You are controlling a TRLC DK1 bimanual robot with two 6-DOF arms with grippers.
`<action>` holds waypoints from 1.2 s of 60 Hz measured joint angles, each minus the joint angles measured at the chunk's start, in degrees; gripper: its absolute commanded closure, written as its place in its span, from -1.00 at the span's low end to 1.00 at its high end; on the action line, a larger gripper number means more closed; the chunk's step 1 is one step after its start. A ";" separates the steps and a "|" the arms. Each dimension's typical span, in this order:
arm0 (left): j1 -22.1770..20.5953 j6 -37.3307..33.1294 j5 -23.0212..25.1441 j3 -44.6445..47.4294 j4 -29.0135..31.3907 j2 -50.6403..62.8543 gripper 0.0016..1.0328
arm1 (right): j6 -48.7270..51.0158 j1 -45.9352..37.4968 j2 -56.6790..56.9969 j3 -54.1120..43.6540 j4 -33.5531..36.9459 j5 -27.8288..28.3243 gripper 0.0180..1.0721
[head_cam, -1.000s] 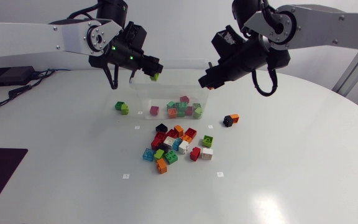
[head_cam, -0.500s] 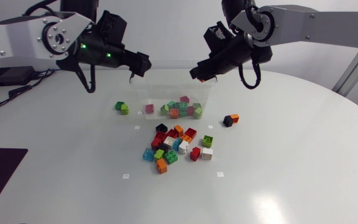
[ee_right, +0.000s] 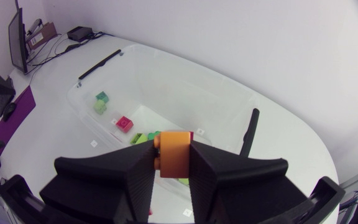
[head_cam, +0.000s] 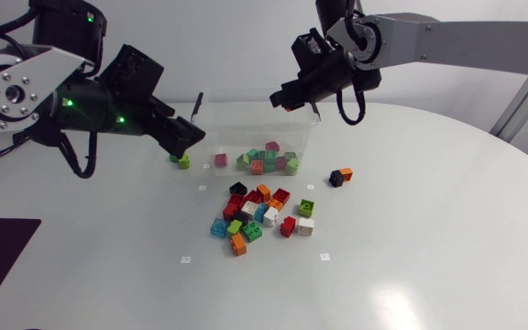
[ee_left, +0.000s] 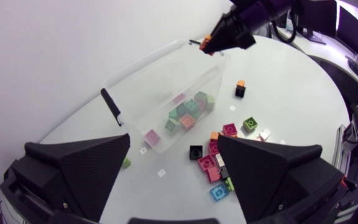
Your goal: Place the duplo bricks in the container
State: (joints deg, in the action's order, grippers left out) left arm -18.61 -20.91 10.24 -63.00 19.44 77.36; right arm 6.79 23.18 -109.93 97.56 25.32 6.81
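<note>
Head view, arms: The left gripper (head_cam: 189, 137) hangs high beside the left end of the container (head_cam: 246, 124). The right gripper (head_cam: 284, 101) is poised over its back right corner.
Head view, inside the container: About ten bricks in pink, green, teal and orange lie on the clear floor.
Head view, outside it: Roughly seventeen bricks crowd a loose heap (head_cam: 259, 215) in front of the container on the table (head_cam: 411, 257), though overlaps blur the tally. A black-and-orange pair (head_cam: 340, 175) stands apart to the right. At least one green brick (head_cam: 183, 162) lies by the container's left end, just beside the left gripper.
Left wrist view, own fingers: The broad fingers (ee_left: 79, 168) are spread wide with nothing between them. The container and the heap lie ahead.
Left wrist view, other arm: Across the container, the right gripper pinches one orange brick (ee_left: 207, 42) above the far rim.
Right wrist view, grasp: Both fingers clamp the orange brick across its studded top and its underside. It hangs directly over the container's interior, with the settled bricks below.
Handling, as judged: The bricks are likely light, rigid and hard to damage, so a short drop should do no harm, though one may bounce. Their smooth walls look a little slippery. The safest hold is square across two flat sides, not on the studs or corners.
</note>
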 measured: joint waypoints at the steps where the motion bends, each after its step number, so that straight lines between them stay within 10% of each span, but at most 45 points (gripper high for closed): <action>1: -0.11 -0.24 0.02 0.46 0.07 -0.22 -0.90 | 0.00 0.00 -0.11 0.04 -0.13 -0.02 0.60; 34: -1.44 -8.37 4.28 10.27 2.78 -0.98 -0.90 | 0.02 0.79 -2.58 0.77 -10.25 0.00 0.55; 45: -1.44 -10.56 4.96 11.43 2.95 0.39 -0.90 | 0.02 0.79 -5.51 1.44 -10.56 -0.92 -0.73; 72: -4.39 -13.46 2.91 14.05 2.62 9.55 -0.89 | 0.02 0.07 4.57 -4.13 -10.62 -0.68 -0.79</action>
State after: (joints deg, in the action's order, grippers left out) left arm -23.00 -34.37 13.15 -48.95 22.06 86.91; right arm 6.81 23.24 -105.36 93.43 14.70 6.13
